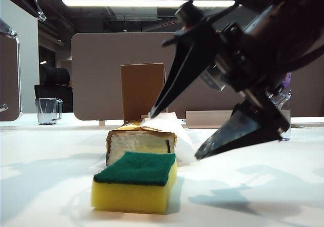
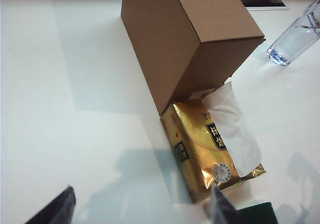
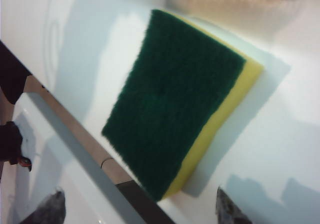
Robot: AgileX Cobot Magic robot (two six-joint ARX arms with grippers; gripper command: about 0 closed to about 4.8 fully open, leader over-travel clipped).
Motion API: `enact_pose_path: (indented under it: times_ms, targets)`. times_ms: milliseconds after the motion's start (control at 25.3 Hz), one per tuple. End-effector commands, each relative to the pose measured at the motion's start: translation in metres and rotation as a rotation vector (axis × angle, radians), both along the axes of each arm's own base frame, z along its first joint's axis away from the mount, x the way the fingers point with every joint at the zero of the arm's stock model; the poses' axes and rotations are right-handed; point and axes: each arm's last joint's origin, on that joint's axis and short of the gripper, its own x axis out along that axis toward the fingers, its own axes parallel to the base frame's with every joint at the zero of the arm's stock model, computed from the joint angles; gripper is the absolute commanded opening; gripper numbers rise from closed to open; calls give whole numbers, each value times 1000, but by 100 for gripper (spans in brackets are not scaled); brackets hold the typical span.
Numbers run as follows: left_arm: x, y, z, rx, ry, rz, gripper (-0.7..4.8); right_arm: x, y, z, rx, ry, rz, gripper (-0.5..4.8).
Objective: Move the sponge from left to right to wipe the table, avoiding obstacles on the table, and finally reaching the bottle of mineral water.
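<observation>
A: Where did the sponge [image 1: 135,182] sit?

B: It lay flat on the white table [image 1: 45,156], green scouring side up, at the near edge in the exterior view. Nothing held it. The gold tissue pack [image 1: 140,141] lay just behind it, and the upright cardboard box [image 1: 143,90] stood behind the pack.

A: Right gripper [image 1: 174,133]?

B: It hung above the table to the right of the sponge, slanting down toward it. Its two dark fingers stood wide apart and grasped nothing. In the right wrist view both fingertips [image 3: 47,210] flanked the sponge [image 3: 175,99] at a distance, without contact.

A: Left gripper [image 2: 142,211]?

B: Only its two fingertips showed in the left wrist view, well apart, nothing between them. It hovered over the table with the tissue pack [image 2: 207,144] and the box [image 2: 187,34] ahead of it. White tissue [image 2: 232,129] stuck out of the pack, and the pack's far end touched the foot of the box. A green corner of the sponge [image 2: 257,213] showed beside one fingertip.

A: The bottle of mineral water [image 2: 297,36]?

B: It stood to the right of the box, well apart from the sponge; its clear lower part was seen. In the exterior view the right arm hid part of it. A glass mug [image 1: 48,110] stood far off on the left.
</observation>
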Motion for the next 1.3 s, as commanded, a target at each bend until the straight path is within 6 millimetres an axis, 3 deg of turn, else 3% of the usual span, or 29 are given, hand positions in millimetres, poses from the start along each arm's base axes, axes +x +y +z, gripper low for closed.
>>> enact_pose_path:
  times_ms: [40,1106,1304]
  targets:
    - [-1,-1,3,-14,-12,-21,346,5,5,-5,10,6,-12,388]
    - [-1,-1,3,-16,-11,-24,346,15,27,-39,-47,21,-89,386]
    - [-1,-1,3,-16,-11,-24,346,14,30,-47,-97,13,-112,363]
